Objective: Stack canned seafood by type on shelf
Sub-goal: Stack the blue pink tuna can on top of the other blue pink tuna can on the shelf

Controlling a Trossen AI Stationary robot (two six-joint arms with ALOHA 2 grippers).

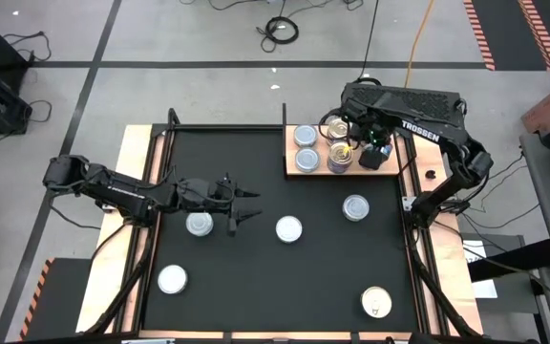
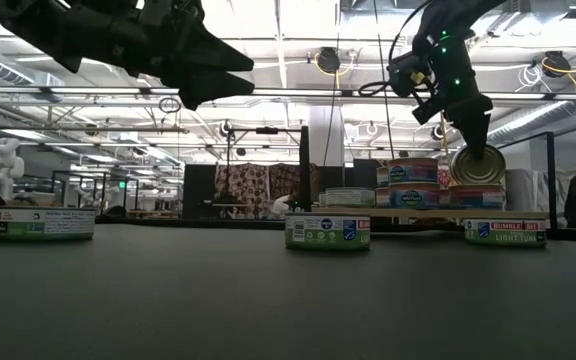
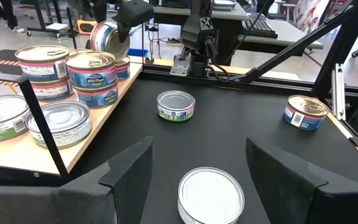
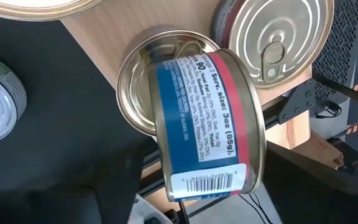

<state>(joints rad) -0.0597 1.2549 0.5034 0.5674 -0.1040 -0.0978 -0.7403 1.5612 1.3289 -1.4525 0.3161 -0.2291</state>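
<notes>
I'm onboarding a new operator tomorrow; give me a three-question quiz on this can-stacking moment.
1. True or false: the right gripper holds a can tipped on edge over the shelf.
2. How many cans lie loose on the black mat? A) three B) five C) seven
3. Fill in: the open left gripper hovers above a can with a plain ____ top.

Key: 1 true; 2 B; 3 silvery.
</notes>
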